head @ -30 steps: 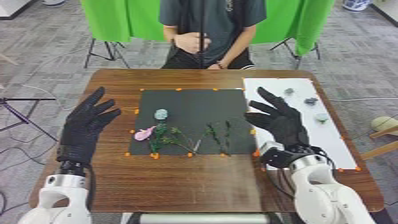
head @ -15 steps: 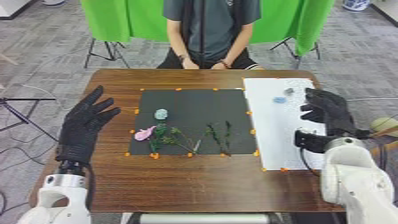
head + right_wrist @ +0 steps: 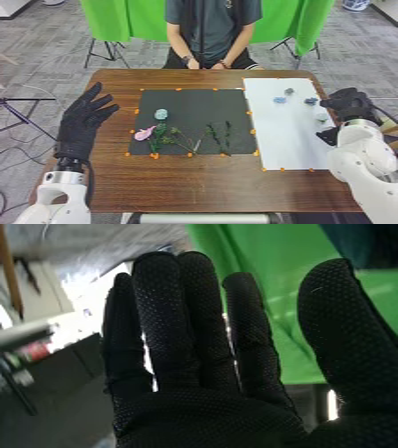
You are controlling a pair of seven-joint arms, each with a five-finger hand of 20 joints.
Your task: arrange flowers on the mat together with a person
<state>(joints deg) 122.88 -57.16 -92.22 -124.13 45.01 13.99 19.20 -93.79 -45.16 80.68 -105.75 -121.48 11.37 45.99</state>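
Note:
My left hand is held over the table's left side, its fingers straight. My right hand is at the white sheet's right edge; in the right wrist view the right hand has straight fingers with nothing in them. On the dark mat lie a pale blue flower, a pink flower and green stems. The white sheet bears a blue flower, a grey one, a dark blue one and a pale one beside my right hand.
The brown table extends around the mat and sheet, with small orange pieces along their edges. Across the table a person's hands rest together near the far edge. A green cloth hangs behind.
My right hand has moved right, from beside the mat across the white sheet to its right edge. The person's raised hand has come down. My left hand has barely moved.

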